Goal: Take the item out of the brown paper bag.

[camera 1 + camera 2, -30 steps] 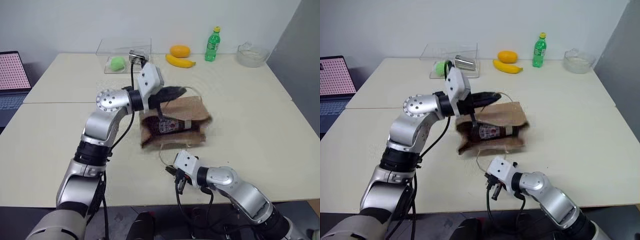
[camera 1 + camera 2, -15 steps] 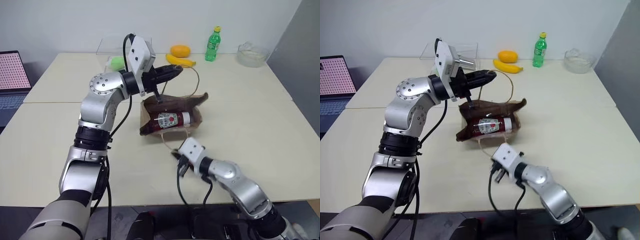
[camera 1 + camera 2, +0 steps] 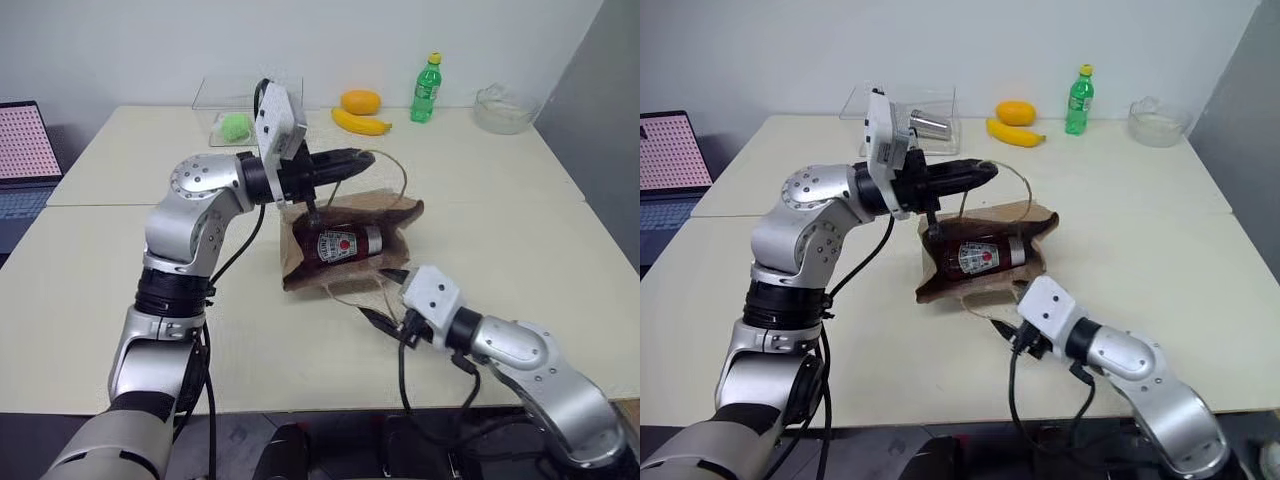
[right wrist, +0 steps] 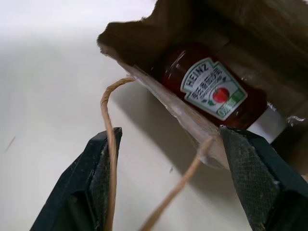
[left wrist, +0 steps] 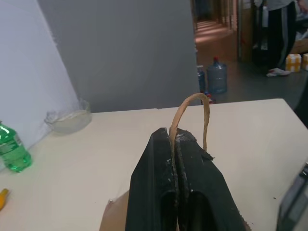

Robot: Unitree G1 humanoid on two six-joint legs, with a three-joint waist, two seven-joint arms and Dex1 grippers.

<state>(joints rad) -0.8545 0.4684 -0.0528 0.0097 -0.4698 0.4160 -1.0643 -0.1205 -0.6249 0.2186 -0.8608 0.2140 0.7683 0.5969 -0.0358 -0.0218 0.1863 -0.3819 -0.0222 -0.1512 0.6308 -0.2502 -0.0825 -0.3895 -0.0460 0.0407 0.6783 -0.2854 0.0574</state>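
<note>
Ketchup bottle (image 4: 211, 89) half hidden inside bag (image 3: 400, 212); left jaws pinch handle (image 5: 190, 108), right jaws wide.

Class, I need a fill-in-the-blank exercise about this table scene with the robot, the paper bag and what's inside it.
1. The left tool is shut on the bag's cord ____.
2. Inside the brown paper bag lies a red ____ bottle.
3. The right tool, near the bag's mouth, has its fingers ____.
4. The green soda bottle stands beside a banana at the table's ____ edge.

Missing words: handle; ketchup; open; far

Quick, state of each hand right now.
Left hand: closed on a cord handle of the brown paper bag.
Right hand: open, holding nothing, facing the ketchup bottle.
</note>
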